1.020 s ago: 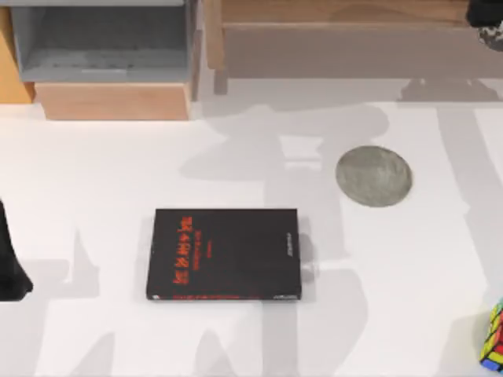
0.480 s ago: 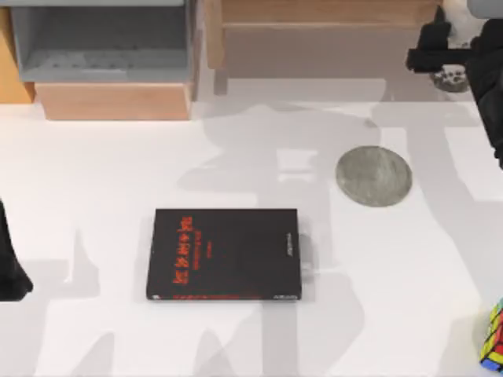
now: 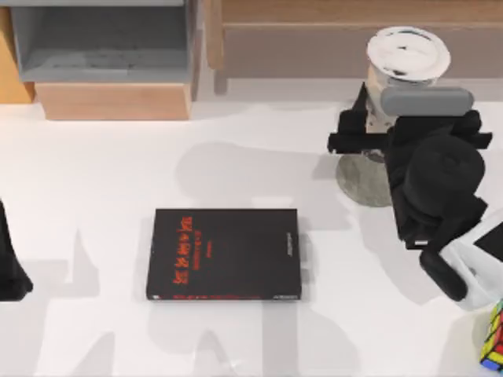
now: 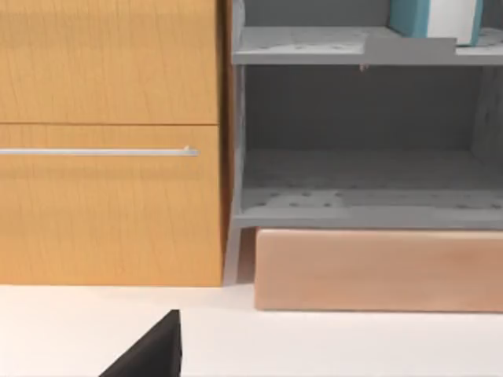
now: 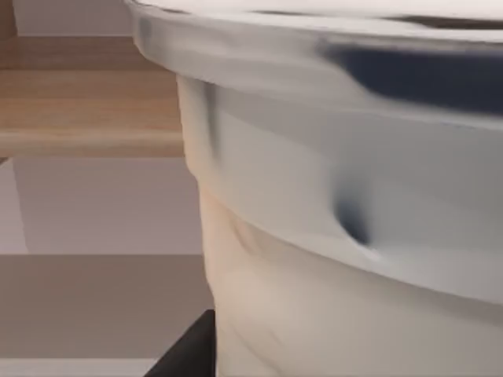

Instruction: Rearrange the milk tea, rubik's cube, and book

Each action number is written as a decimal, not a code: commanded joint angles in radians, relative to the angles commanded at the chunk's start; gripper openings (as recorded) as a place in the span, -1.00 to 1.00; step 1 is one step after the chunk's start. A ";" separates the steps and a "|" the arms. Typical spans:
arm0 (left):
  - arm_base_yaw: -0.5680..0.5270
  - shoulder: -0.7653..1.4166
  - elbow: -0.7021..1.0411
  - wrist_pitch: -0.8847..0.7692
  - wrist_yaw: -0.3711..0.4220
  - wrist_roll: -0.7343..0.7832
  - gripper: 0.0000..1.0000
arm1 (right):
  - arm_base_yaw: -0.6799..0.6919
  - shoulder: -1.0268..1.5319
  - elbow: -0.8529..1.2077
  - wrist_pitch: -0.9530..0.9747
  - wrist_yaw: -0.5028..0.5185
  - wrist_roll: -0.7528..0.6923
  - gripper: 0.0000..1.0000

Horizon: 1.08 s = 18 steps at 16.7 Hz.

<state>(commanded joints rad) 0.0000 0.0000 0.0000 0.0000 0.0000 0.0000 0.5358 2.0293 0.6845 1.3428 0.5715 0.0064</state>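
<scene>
Milk tea is carried upright by the right gripper, fingers clamped on the cup w/ nothing else held, the coaster lying just below and partly hidden by the arm. Tipping or an off-centre landing on it could follow from a loose grip on the smooth wall. Left gripper is parked well apart at the table's left edge; its opening cannot be told, while the rubik's cube sits near the right arm.

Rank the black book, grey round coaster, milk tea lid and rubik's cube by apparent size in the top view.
1. Black book with red lettering.
2. White domed lid of the milk tea, though it is nearer the camera; the grey round coaster is partly hidden by the right arm, so these two are unsure.
3. Multicoloured rubik's cube, cut off.
</scene>
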 joint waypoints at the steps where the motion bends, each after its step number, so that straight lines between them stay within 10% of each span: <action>1: 0.000 0.000 0.000 0.000 0.000 0.000 1.00 | 0.003 0.001 -0.003 0.003 0.003 0.000 -1.00; 18: 0.000 0.000 0.000 0.000 0.000 0.000 1.00 | 0.003 0.133 0.000 0.133 0.005 -0.001 -1.00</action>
<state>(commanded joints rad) 0.0000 0.0000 0.0000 0.0000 0.0000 0.0000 0.5387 2.1621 0.6844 1.4758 0.5762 0.0051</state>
